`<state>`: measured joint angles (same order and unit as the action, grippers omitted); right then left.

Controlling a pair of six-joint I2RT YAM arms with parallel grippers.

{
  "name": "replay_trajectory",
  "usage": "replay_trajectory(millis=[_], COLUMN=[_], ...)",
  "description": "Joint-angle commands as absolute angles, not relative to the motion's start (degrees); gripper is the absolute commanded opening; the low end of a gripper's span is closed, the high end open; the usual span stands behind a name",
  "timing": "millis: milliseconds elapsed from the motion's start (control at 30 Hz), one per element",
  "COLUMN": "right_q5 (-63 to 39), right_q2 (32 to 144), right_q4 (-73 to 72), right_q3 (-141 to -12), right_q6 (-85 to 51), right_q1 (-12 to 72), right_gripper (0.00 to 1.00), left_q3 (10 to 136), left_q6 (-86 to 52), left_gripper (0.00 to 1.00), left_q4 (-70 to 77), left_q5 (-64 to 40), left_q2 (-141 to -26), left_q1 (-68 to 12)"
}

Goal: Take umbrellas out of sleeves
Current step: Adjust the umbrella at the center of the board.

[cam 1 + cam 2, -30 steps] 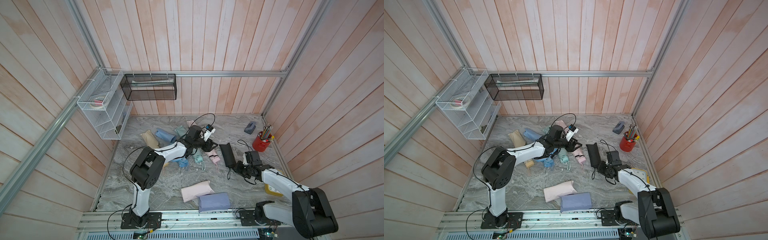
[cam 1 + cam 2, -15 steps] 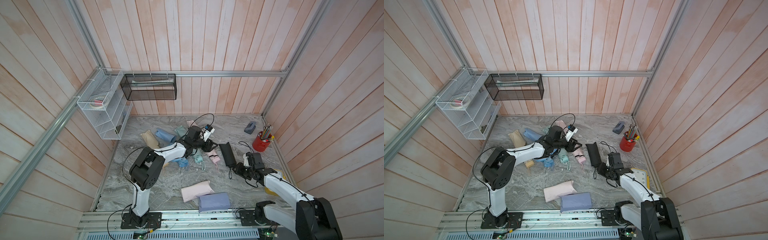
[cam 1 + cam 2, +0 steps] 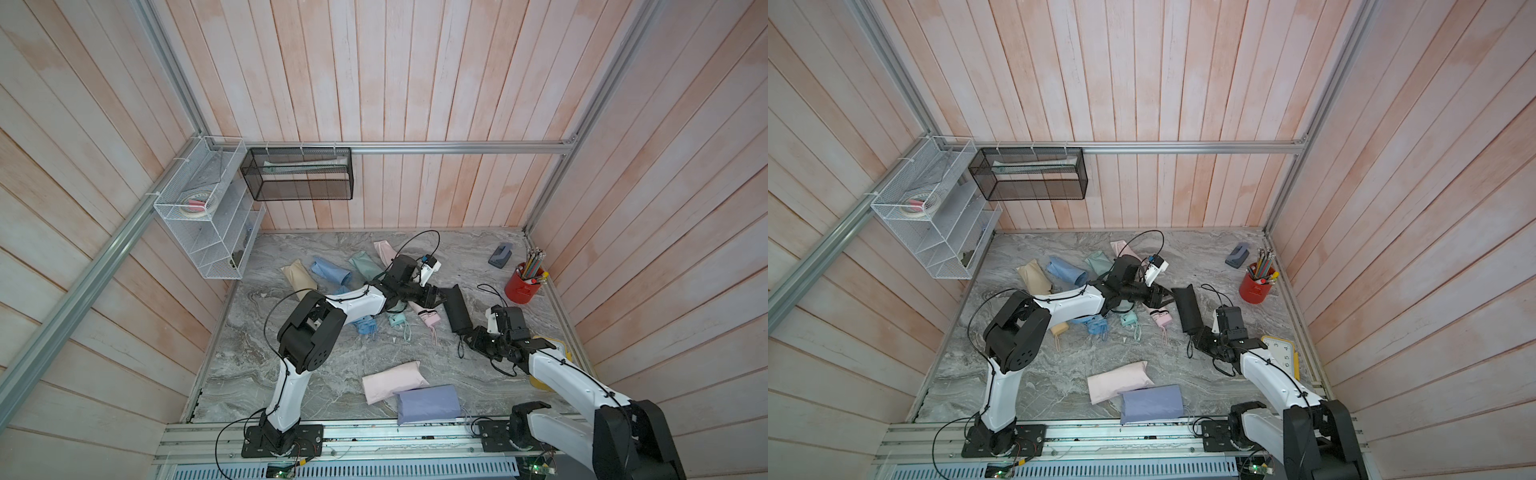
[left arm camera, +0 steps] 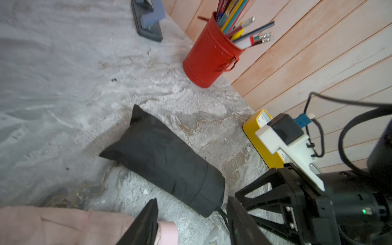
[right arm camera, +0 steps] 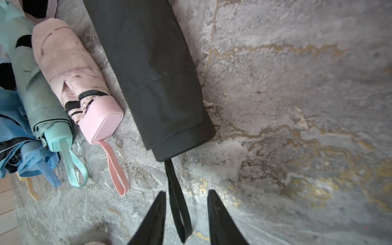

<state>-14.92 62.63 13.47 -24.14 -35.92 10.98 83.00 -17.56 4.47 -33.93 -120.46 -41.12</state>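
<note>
While left pincer (image 4: 192, 201) and right pincer (image 5: 186, 192) gape, clock (image 3: 1281, 351) shows 3 to 6.

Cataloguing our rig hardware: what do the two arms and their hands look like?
The left arm and right arm: white shells, black joints, loose black cables. The left hand and right hand: slim tapering black fingers. A white bracket at each wrist.

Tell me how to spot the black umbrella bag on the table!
Find the red pencil cup by the wooden wall. Toward the middle from it lies the black sleeve, beside a bare pink umbrella. It is the only black one, smooth and plump, with a black wrist cord poking out into the open right claw.
</note>
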Motion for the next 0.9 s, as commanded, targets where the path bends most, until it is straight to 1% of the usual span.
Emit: replay_trajectory(millis=[0,200,400,700,867], right_q5=[-15.13,-16.00,-13.43,-9.77,-5.55], right_q2=[61.93,63.19,64.21,67.00,68.49], right_q4=[13.94,12.85,14.00,14.25,15.87], right_q3=[-23.12,-22.91,-24.52,-26.73,-28.68], right_q6=[-35.24,-34.83,-34.71,-35.16,-35.07], right_q1=[10.81,11.37,14.76,19.53,22.47], right_gripper=[0.35,0.35,0.36,0.36,0.36], left_q3=[84.20,83.28,87.52,87.10,87.46], left_q6=[-20.40,-20.45,-17.18,-15.22,-14.80], left_gripper=[0.55,0.55,0.54,0.54,0.54], left_q4=[-2.18,-7.77,-16.61,-18.28,-18.38], left_q5=[-35.42,-35.45,-34.20,-32.02,-30.83], left_q2=[-121.84,-122.16,-124.49,-124.26,-122.45], left_q1=[-40.91,-39.83,-37.99,-35.69,-35.16])
